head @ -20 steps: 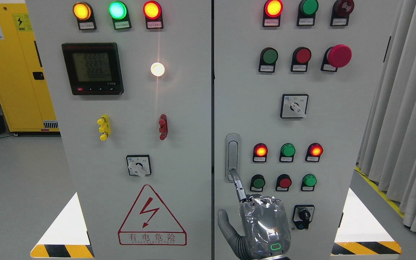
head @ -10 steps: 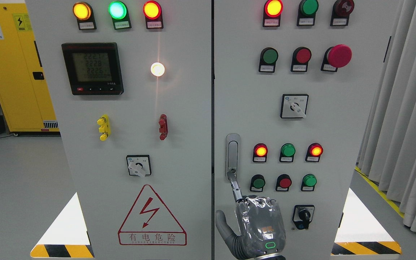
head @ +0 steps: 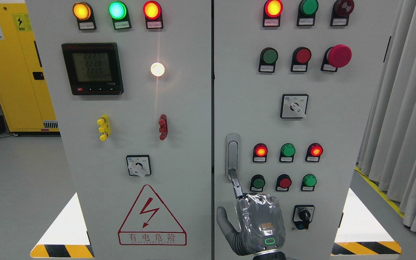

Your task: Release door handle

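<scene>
The silver door handle stands upright in its recess on the left edge of the right cabinet door. My right hand, wrapped in clear plastic, rises from the bottom edge just below it. Its index finger points up and to the left, and the tip touches the handle's lower end, over the round lock. The other fingers are curled into the palm and the thumb sticks out to the left. The hand holds nothing. The left arm does not show.
Lit indicator lamps and push buttons sit just right of the handle, with a black key switch beside my hand. The left door carries a meter and a rotary switch. Grey curtains hang at the right, and a yellow cabinet stands at the far left.
The right hand dipped slightly down and left half a second ago, the fingertip sliding just below the lock. It is now back up with the fingertip on the handle's lower end.
</scene>
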Motion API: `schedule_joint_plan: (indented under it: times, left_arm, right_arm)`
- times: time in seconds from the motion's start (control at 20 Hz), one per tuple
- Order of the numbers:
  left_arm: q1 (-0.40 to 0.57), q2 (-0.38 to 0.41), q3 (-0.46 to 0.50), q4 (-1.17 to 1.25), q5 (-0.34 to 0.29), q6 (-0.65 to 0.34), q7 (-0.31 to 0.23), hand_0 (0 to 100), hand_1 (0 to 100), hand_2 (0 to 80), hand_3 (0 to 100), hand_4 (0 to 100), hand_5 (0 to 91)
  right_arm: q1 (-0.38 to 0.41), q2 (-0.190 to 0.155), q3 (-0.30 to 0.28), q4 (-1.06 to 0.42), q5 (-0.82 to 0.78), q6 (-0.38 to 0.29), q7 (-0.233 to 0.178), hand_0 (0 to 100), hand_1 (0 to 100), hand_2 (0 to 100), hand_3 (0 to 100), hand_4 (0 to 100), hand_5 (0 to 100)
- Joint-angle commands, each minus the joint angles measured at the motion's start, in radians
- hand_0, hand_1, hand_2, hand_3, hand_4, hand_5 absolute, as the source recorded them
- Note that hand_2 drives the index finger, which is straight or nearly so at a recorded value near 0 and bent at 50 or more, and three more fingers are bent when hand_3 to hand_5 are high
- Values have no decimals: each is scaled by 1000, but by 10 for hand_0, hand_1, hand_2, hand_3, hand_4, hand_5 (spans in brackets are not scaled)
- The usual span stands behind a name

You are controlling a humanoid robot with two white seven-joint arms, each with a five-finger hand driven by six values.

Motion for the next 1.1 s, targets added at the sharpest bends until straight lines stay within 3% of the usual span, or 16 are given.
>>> schedule_joint_plan:
  times: [0.0, 0.9, 1.05]
  left_arm:
    - [0, 0, 0, 0, 0, -1, 0, 120, 556, 0, 0, 0, 0]
    - [0, 0, 0, 0, 0, 1, 0, 120, 556, 0, 0, 0, 0]
    - [0, 0, -1, 0, 0, 1, 0, 120, 556, 0, 0, 0, 0]
  right_arm:
    - [-7, 2, 1, 24, -1, 3, 1, 589, 387, 21, 1000, 1000, 1000]
    - [-13, 0, -3, 27, -4, 26, 8, 607, 389, 38, 1000, 1000, 1000]
    - [-13, 0, -3, 27, -5, 26, 25, 609, 389, 41, 1000, 1000, 1000]
